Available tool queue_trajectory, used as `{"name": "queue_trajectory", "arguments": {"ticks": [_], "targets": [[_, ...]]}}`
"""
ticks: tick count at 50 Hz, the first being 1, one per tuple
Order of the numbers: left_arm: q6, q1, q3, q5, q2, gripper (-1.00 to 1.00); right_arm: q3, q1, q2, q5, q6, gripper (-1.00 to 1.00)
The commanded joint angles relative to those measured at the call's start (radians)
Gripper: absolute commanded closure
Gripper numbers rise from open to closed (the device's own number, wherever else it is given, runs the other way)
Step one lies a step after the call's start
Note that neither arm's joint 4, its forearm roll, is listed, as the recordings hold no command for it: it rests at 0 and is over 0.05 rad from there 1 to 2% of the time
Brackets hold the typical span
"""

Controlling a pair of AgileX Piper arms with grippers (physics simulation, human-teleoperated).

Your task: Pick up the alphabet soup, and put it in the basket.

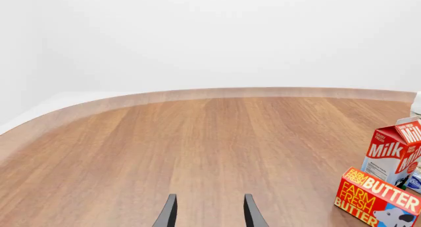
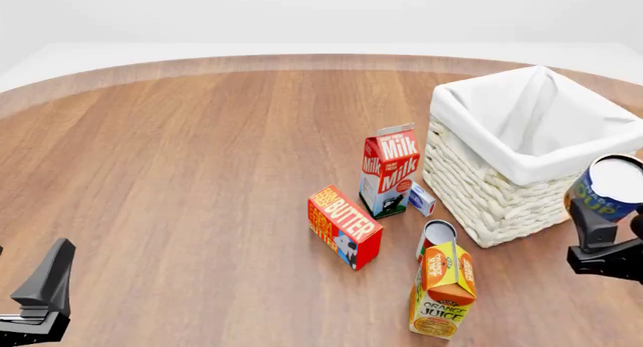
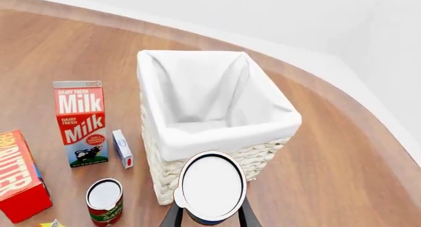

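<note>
Soup can (image 2: 610, 187): held in the air just outside the basket's near right corner, not over the opening.
Right gripper (image 3: 210, 218): closed on the can.
Left gripper (image 1: 208, 214): fingers apart, holding nothing.
Basket (image 2: 472, 183): no can inside yet.
Risk: letting go here drops the can onto the table; moving across low could knock the rim.

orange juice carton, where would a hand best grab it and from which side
Take the orange juice carton by its flat side panels just under the gabled top, coming from above. It stands upright, and the red-and-white can stands close behind it, so a low sideways approach looks riskier.
</note>
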Motion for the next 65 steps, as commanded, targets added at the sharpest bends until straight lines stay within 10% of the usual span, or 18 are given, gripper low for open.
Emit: {"name": "queue_trajectory", "arguments": {"ticks": [1, 65], "targets": [[0.000, 0.000, 0.000, 0.000, 0.000, -1.00, -0.068, 0.008, 0.004, 0.018, 0.012, 1.00], [0.000, 0.000, 0.000, 0.000, 0.000, -1.00, -0.375, 0.022, 0.192, 0.058, 0.014, 1.00]]}}
